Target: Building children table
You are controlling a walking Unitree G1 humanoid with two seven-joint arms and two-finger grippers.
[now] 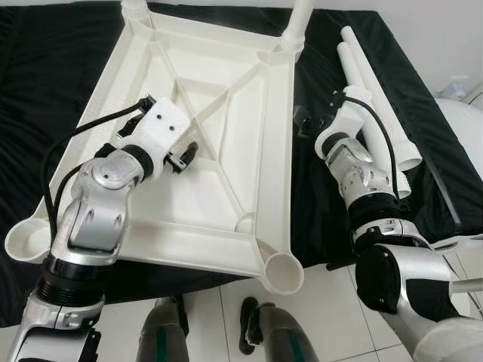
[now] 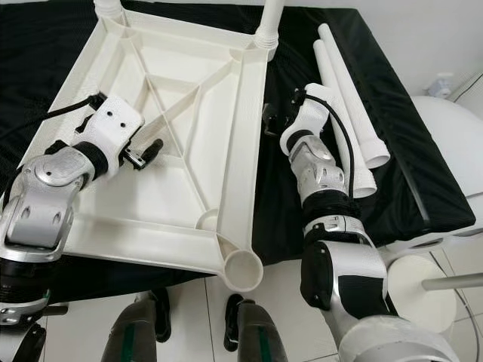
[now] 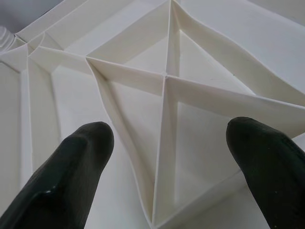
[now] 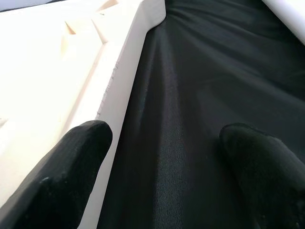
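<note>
White plastic tabletop lay upside down on a black cloth, two legs fitted, loose legs beside the right gripper. Left gripper hung open-fingered over the ribs. Right fingers were spread over cloth beside the rim.

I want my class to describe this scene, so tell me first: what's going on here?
A humanoid robot is assembling a white plastic table. The tabletop lies upside down on a black cloth, with two legs fitted at the far corners and two near sockets empty. The left gripper hovers open over the ribbed underside. The right gripper is open beside the tabletop's right edge, above the cloth. Two loose legs lie to its right.
</note>
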